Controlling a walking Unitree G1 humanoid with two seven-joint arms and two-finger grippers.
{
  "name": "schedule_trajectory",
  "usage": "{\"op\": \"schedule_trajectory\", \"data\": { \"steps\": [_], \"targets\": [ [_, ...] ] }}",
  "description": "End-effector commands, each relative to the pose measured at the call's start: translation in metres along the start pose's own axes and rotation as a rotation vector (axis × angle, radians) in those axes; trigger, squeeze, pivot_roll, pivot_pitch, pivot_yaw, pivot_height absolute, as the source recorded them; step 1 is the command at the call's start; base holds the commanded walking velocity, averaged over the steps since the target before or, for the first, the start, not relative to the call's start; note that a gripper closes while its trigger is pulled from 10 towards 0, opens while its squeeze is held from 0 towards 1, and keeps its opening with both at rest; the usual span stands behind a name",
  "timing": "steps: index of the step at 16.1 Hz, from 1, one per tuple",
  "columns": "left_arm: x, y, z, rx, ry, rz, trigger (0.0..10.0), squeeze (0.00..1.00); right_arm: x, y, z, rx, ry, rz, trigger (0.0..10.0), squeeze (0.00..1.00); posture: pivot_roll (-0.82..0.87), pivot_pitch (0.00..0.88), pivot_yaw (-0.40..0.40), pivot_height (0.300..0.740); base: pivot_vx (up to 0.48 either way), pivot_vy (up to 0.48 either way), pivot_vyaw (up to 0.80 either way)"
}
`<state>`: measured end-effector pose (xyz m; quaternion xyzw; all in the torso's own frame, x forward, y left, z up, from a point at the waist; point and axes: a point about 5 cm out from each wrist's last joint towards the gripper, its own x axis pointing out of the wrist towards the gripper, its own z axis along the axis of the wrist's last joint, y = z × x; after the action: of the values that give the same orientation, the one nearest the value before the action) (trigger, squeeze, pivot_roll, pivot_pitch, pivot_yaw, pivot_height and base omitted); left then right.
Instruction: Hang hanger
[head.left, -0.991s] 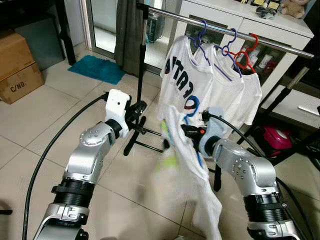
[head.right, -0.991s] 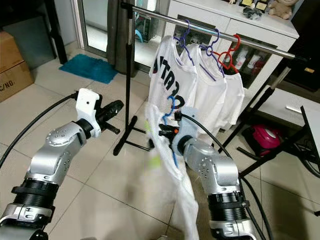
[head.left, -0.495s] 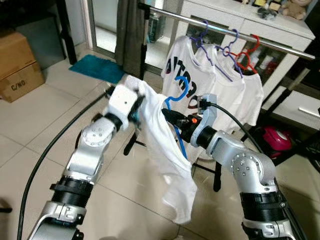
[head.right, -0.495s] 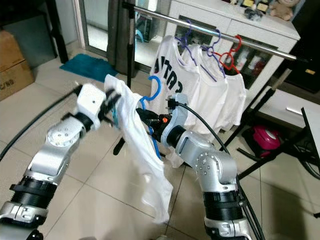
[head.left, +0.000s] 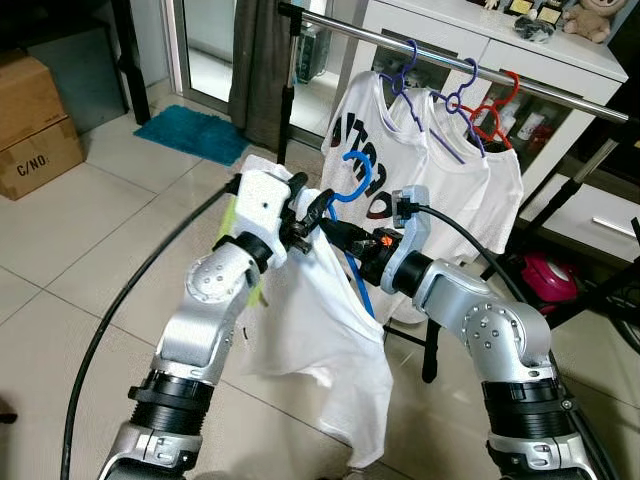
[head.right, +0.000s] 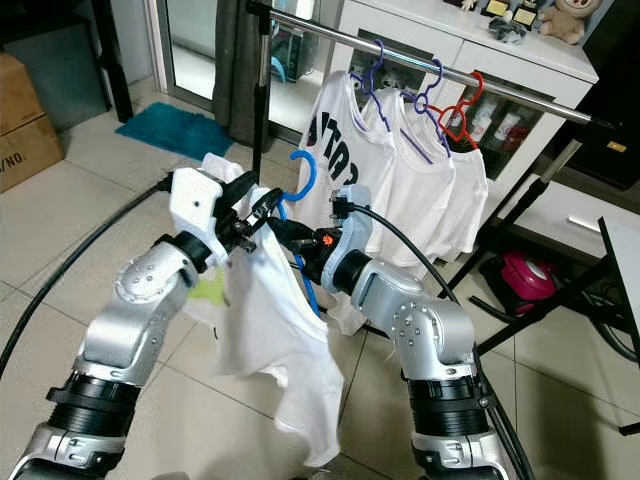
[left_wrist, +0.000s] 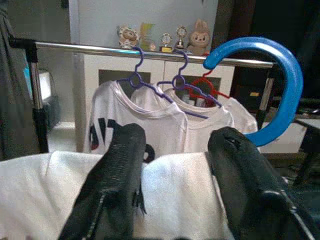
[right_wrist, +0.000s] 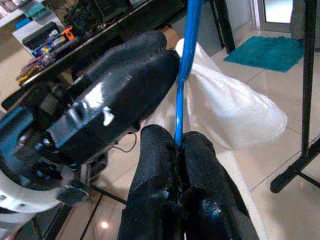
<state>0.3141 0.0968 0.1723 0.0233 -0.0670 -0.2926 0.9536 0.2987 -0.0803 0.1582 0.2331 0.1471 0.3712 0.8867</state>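
The blue hanger (head.left: 352, 190), carrying a white shirt (head.left: 320, 340), is not yet on the rail (head.left: 460, 62), where three shirts already hang. The right gripper (right_wrist: 178, 145) is clamped on its stem below the hook. The left gripper (left_wrist: 175, 150), fingers spread, rests at the shirt's shoulder; lifting and hooking remain.

Tile floor (head.left: 90, 230) w/ teal mat (head.left: 193, 135), box (head.left: 35, 130)

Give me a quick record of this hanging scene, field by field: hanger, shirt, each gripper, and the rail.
hanger: blue hanger, hook up, short of the rail
shirt: white T-shirt draped on it
right gripper: right gripper, jaws shut on the blue hanger's stem
left gripper: left gripper, jaws open, at the shirt's top edge
rail: metal rail carrying three shirts on two purple hangers and a red hanger
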Motion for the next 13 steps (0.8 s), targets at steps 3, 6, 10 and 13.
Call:
{"op": "schedule_trajectory", "data": {
  "steps": [3,6,10,13],
  "targets": [
    [0.002,-0.002,-0.006,0.03,0.092,0.014,10.0,0.0,0.0,0.002,0.01,-0.036,-0.035,0.02,10.0,0.0,0.01,0.0,-0.172,0.74,0.0,0.0,0.0],
    [-0.001,-0.006,-0.015,-0.002,0.158,-0.041,7.5,0.0,-0.001,0.002,0.011,-0.034,-0.039,0.023,10.0,0.0,0.01,0.0,-0.173,0.74,0.0,0.0,0.0],
    [-0.001,-0.014,-0.023,-0.032,0.219,-0.104,0.0,0.0,0.0,0.004,0.013,-0.032,-0.049,0.038,10.0,0.0,0.01,0.0,-0.172,0.74,0.0,0.0,0.0],
    [-0.001,-0.014,-0.025,-0.029,0.244,-0.095,0.0,0.0,-0.001,0.006,0.015,-0.027,-0.056,0.052,10.0,0.0,0.01,0.0,-0.174,0.74,0.0,0.0,0.0]
  ]
}}
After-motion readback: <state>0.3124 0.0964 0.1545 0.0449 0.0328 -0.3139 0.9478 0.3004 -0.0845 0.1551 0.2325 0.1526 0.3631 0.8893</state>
